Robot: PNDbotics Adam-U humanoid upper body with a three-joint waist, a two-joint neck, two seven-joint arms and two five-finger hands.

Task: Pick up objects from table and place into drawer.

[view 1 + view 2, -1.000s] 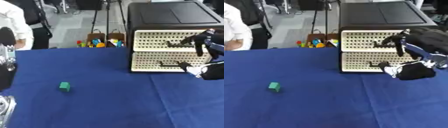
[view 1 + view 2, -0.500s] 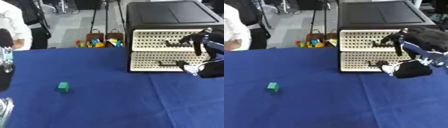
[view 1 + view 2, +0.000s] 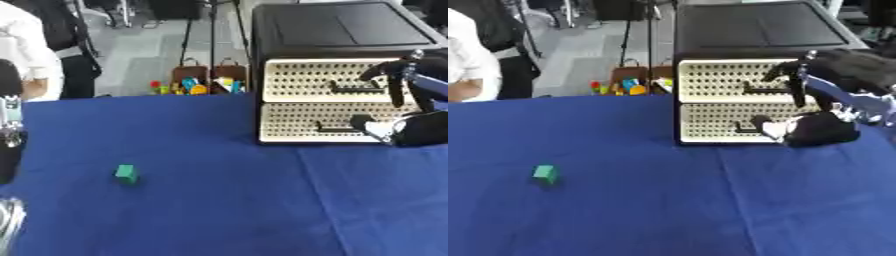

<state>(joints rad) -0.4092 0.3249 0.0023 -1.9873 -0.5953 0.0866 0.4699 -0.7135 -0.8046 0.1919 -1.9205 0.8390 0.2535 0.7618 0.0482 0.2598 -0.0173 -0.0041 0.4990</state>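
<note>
While the right hand (image 3: 815, 131) reaches the upper drawer handle, grip unclear, blue tablecloth (image 3: 219, 210), green block (image 3: 126, 173) well left, grey floor behind.

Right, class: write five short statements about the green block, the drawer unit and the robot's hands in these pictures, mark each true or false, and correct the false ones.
1. The green block lies on the blue tablecloth. True.
2. The block is already inside a drawer. False: it sits on the cloth, well left of the drawer unit.
3. The right hand is at the upper drawer front. True.
4. The lower drawer is pulled fully out. False: both drawers look closed.
5. The right hand holds the block. False: it is far from it.
</note>
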